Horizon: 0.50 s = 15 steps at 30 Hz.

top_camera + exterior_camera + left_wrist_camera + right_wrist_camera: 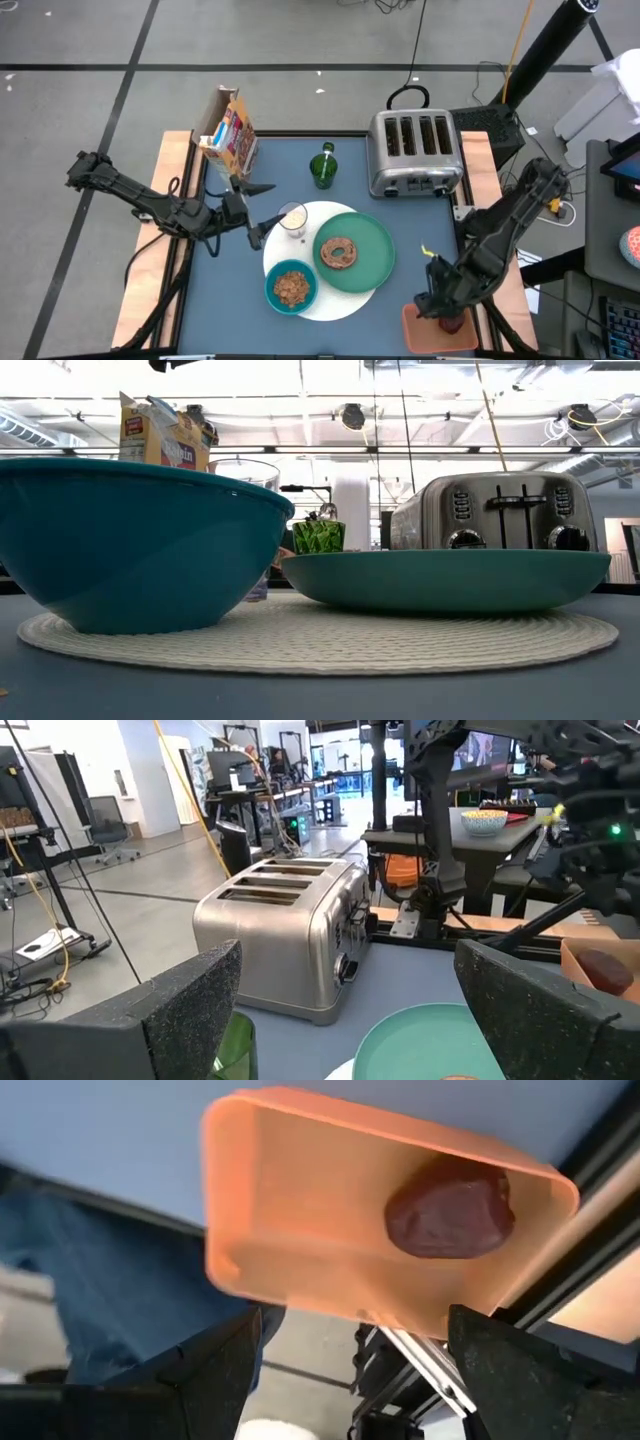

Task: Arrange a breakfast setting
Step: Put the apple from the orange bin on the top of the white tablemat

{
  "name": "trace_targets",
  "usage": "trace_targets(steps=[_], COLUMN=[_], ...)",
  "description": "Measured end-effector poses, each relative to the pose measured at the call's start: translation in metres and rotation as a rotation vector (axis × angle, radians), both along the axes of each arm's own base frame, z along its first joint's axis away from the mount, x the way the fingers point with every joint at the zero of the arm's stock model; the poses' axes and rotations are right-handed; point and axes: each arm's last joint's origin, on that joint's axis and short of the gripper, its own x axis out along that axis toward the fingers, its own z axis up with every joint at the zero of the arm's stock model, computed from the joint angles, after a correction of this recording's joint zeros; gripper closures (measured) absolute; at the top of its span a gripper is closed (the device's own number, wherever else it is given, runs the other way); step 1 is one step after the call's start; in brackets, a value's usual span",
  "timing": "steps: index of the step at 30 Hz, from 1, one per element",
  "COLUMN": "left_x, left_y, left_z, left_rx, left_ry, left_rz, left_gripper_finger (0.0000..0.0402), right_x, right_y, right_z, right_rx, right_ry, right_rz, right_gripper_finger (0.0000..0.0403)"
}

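Breakfast setting on my blue surface (380, 310), workshop behind.
Teal bowl (291, 287) holds cereal, green plate (372, 262) a bagel (338, 251); orange tray (300, 1230) holds dark-red fruit (450, 1212). Both end effectors (258, 232) (350, 1370) gape wide, empty.

White round disc (330, 300), bagel (339, 251) on green plate (375, 265), teal bowl (291, 287) (cereal-filled), milk glass (293, 219).

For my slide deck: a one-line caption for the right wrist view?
Right gripper, fingers open, hovers over an orange tray holding one dark-red fruit.
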Motion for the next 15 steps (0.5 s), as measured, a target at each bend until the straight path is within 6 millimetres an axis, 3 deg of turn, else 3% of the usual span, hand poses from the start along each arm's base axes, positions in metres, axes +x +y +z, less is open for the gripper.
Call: trace_targets(steps=[8,15], left_x=[0.000,0.000], left_y=[0.000,0.000], left_z=[0.000,0.000], left_rx=[0.000,0.000], left_ry=[0.000,0.001], left_rz=[0.000,0.000], left_gripper_finger=[0.0030,0.0030], right_x=[-0.002,-0.005], right_y=[0.019,0.027], right_z=[-0.026,-0.037], right_rx=[-0.122,-0.173], right_ry=[0.150,0.218], right_rz=[-0.055,-0.064], right_gripper_finger=[0.0090,0.0090])
